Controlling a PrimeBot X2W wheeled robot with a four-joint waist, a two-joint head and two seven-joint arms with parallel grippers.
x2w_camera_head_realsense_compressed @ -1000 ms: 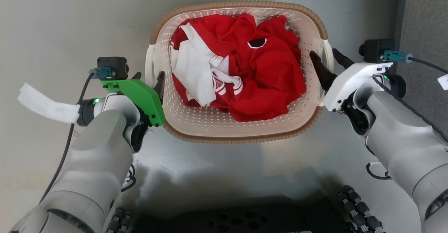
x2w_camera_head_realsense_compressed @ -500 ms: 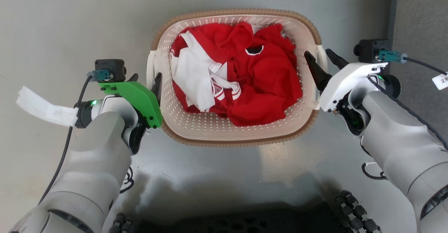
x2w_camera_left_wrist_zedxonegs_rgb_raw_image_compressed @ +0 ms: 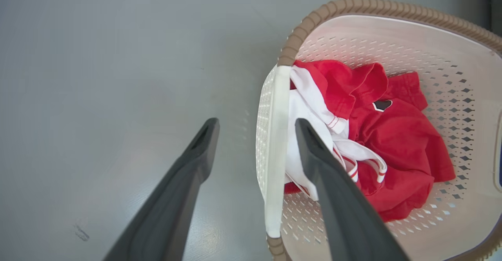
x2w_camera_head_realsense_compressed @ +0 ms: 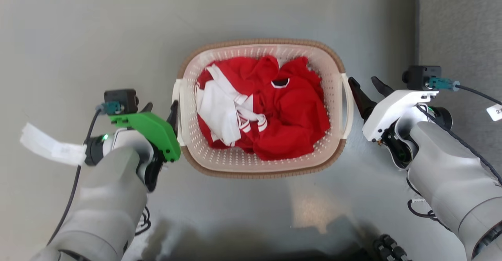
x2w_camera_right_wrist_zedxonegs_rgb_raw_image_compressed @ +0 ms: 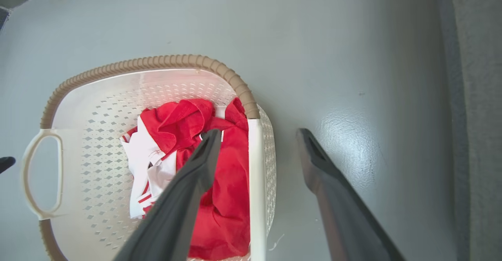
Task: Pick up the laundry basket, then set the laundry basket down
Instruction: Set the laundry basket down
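So the cream-white perforated plastic laundry basket with the brown woven-look rim is sitting on the smooth grey floor, dead centre in front of the robot, with a heap of red and white clothes inside. The left gripper has its two dark fingers spread apart, and in the left wrist view they straddle the white left side handle, one over the floor and one over the laundry. The right gripper is spread too, astride the white right side handle the same way. Can't really tell if any finger touches the plastic. A darker grey strip runs along the right.
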